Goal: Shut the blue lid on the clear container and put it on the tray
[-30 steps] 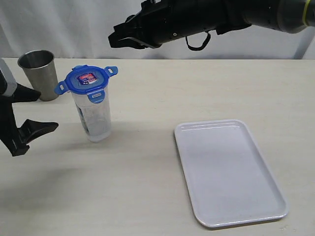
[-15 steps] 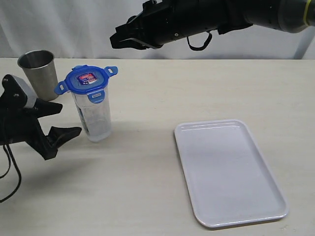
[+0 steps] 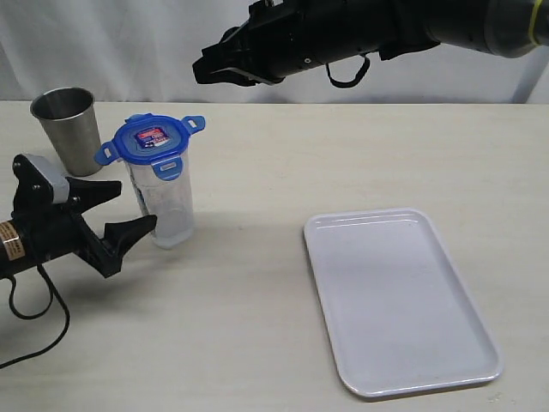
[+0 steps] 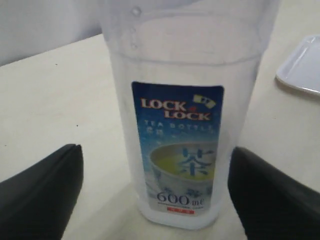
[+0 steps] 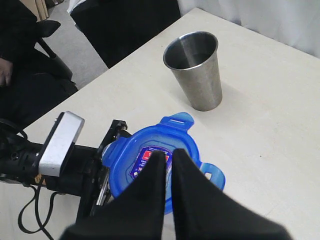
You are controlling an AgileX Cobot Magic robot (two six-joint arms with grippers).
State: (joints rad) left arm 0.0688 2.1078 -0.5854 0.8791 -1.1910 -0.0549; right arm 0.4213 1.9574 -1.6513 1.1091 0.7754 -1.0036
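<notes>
Upright clear container (image 3: 165,206), blue lid (image 3: 152,139) atop; white tray (image 3: 399,300) apart.

My end effector (image 5: 167,155) holds its two dark fingers pressed together over the blue lid (image 5: 125,160), partly covering the lid's red-and-white sticker (image 5: 141,164). The lid's tabs stick outward. A metal cup (image 5: 195,75) stands upright on the pale worktop (image 5: 260,115), apart from the lid. The other arm (image 5: 75,170), black with a grey block (image 5: 59,144), sits just beside the lid.

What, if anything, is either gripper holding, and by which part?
Nothing is held. The left gripper is open, fingers either side of the clear container, not touching; the right gripper is shut, empty, clear of the blue lid.
</notes>
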